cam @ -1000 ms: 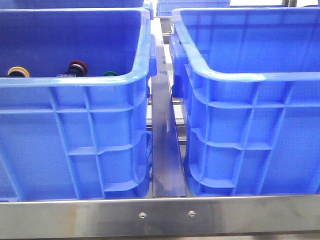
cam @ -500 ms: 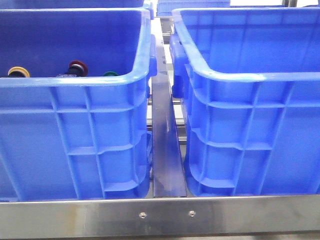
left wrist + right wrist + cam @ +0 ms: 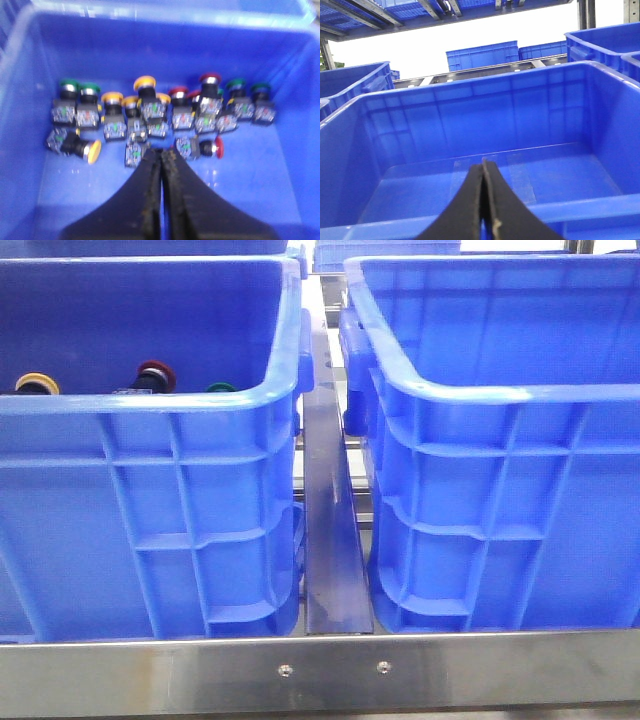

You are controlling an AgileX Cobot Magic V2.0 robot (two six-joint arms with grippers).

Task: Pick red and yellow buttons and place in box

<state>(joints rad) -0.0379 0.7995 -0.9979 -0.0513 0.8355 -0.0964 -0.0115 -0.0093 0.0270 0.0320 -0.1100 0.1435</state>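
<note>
Several push buttons lie in a cluster on the floor of the left blue crate (image 3: 30, 100). Among them are a yellow button (image 3: 92, 151) and a red button (image 3: 218, 146) lying on their sides, plus upright yellow (image 3: 145, 82) and red (image 3: 210, 78) caps. My left gripper (image 3: 161, 151) hangs shut and empty above the crate floor, just short of the cluster. Over the crate's rim the front view shows a yellow cap (image 3: 36, 383) and a red cap (image 3: 155, 373). The box (image 3: 480, 390) stands at the right, with nothing inside. My right gripper (image 3: 484, 162) hangs shut above the box's near rim (image 3: 580, 210).
Green-capped buttons (image 3: 69, 84) sit among the cluster, and one green cap (image 3: 221, 387) peeks over the rim. A steel rail (image 3: 330, 540) runs between the crates, and a steel bar (image 3: 330, 670) crosses in front. More blue crates (image 3: 482, 55) stand behind.
</note>
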